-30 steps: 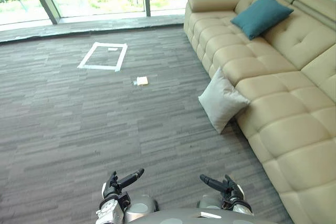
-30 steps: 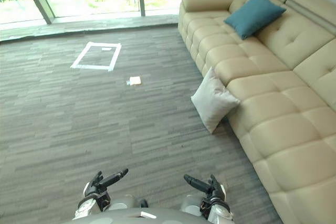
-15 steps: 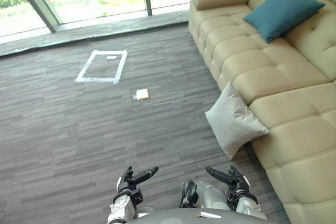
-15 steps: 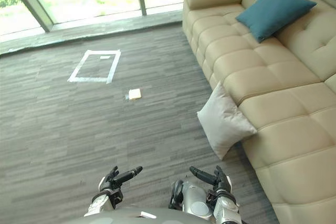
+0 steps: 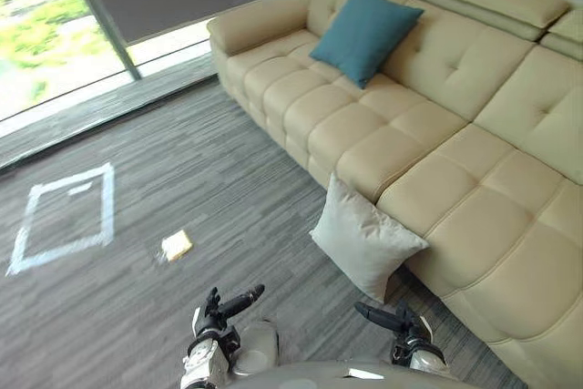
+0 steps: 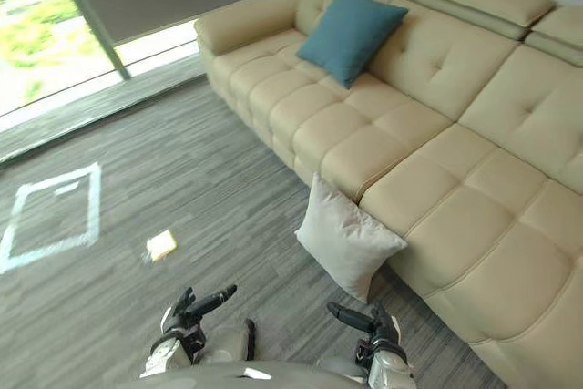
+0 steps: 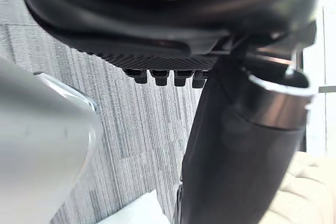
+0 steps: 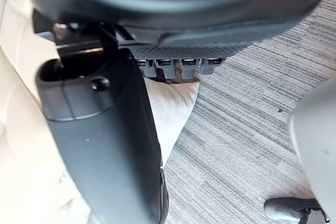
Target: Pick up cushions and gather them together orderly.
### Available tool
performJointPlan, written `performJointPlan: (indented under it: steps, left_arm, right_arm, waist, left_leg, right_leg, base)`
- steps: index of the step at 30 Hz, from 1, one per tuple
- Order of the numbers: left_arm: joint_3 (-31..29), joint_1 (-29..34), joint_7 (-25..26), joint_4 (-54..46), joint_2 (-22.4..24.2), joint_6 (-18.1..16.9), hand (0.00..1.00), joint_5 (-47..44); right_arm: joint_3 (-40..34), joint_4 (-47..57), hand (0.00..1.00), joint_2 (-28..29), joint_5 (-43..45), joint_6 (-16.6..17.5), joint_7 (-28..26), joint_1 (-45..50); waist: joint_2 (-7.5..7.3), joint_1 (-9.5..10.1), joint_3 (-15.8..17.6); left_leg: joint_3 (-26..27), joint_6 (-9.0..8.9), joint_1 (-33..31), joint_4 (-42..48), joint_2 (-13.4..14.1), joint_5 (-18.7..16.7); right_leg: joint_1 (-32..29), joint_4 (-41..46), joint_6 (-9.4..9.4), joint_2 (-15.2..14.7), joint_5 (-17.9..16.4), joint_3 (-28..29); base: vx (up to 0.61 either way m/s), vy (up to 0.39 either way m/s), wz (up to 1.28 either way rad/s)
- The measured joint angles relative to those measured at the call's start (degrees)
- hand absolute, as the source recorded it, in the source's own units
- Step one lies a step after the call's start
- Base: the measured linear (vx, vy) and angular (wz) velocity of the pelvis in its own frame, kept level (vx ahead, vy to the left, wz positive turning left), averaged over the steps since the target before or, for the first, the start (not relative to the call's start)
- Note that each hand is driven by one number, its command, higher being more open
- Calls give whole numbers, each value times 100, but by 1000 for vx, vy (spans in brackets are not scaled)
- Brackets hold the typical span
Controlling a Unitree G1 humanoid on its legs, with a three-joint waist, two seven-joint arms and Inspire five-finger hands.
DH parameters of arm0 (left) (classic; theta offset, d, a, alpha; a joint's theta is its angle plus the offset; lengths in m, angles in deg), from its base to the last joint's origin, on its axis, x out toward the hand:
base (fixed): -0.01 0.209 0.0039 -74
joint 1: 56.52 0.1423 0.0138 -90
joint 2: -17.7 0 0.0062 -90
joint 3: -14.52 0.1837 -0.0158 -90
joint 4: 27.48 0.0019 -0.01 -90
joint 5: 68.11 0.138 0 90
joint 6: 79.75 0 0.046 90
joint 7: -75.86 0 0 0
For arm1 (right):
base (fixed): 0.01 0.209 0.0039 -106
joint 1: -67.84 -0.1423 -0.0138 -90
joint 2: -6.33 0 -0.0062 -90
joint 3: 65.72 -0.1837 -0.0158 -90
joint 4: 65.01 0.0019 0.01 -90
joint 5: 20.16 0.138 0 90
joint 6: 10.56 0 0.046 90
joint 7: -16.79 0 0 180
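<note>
Both dark hands are held low and empty: the left hand [image 5: 213, 318] and the right hand [image 5: 402, 326] are kept with fingers straight and relaxed, and nothing is gripped. Just ahead of the right hand, a pale grey square fabric cushion [image 5: 364, 239] is stood on the grey striped carpet [image 5: 209, 179] and leaned against the front of the beige tufted leather sofa [image 5: 437, 190]. Well beyond it, a teal square cushion [image 5: 365, 32] is rested against the backrest. The pale cushion is judged easy to tip. If it is pushed from one side only, it may fall flat, and the soft cover may be lost from a shallow pinch.
</note>
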Motion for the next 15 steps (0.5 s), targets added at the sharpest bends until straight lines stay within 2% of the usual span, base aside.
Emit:
performJointPlan:
  steps: [1, 2, 3, 4, 5, 8, 9, 10, 12, 15]
  left_arm:
    - [4, 28, 11, 33, -2, 49, 100, 1]
    - [14, 54, 12, 72, 10, 66, 100, 1]
    - [22, 91, 12, 122, 41, 71, 100, 2]
    - [30, 113, 12, 123, 66, 70, 100, 2]
    - [81, 186, 10, 130, 56, 69, 100, 1]
    - [259, 173, 5, 250, -40, 78, 100, -9]
    - [437, 111, 0, 345, -121, 84, 100, -12]
    - [540, -20, -6, 552, -174, 122, 100, -3]
    - [677, -24, -29, 576, -81, 125, 100, 16]
    - [753, -31, -89, 557, -82, 119, 100, 108]
  right_arm:
    - [0, 27, 100, -29, -2, -1, -19, -20]
    - [-2, 53, 100, -41, -2, 4, -22, -37]
    - [-1, 80, 100, -52, -8, 18, -20, -75]
    - [-2, 71, 100, -51, -13, 40, -19, -119]
    - [8, 52, 100, -5, -15, 60, -16, -176]
    - [60, -71, 100, 96, -29, 130, -40, -305]
    - [99, -225, 100, 89, -79, 128, -54, -459]
    - [115, -330, 100, -19, -119, 147, -64, -575]
    - [102, -446, 100, -175, -118, 136, -54, -619]
    - [-10, -502, 100, -285, -118, 131, -29, -526]
  waist:
    - [31, 0, 21]
    - [72, 1, 45]
    - [192, -15, 82]
    - [219, -12, 68]
    - [239, -10, 51]
    - [224, -14, 39]
    - [195, -12, 39]
    - [291, -61, 89]
    - [464, -80, 92]
    - [444, -179, 99]
  left_leg:
    - [194, 95, 254, -99, -3, -74]
    - [285, 129, 476, -193, 5, -99]
    - [509, 151, 819, -416, 87, -112]
    - [688, 150, 1088, -639, 165, -111]
    - [850, 145, 1308, -866, 258, -108]
    - [1174, 99, 1535, -1141, 356, -81]
    - [1415, 73, 1571, -1244, 340, -66]
    - [1456, -13, 1657, -1283, 369, -72]
    - [1437, -140, 1776, -1270, 484, 63]
    - [1369, -314, 1836, -986, 549, 300]
  right_leg:
    - [-226, 546, 79, -205, 127, -316]
    - [-296, 801, 46, -366, 110, -610]
    - [-378, 985, -72, -625, 43, -1238]
    - [-390, 872, -139, -751, 1, -1708]
    - [-404, 529, -119, -793, -14, -2177]
    - [-557, -235, -118, -783, 27, -2795]
    - [-783, -939, -249, -774, 472, -3220]
    - [-742, -1136, -722, -612, 963, -3257]
    - [-576, -1418, -749, -374, 976, -3165]
    - [-169, -1766, -745, -270, 974, -3175]
  base:
    - [331, 275, -76]
    - [352, 281, -91]
    - [197, 139, -79]
    - [245, 125, -86]
    - [235, 52, -76]
    - [252, -55, -65]
    - [267, -132, -93]
    - [371, -182, -97]
    - [296, -170, -61]
    - [213, -170, -9]
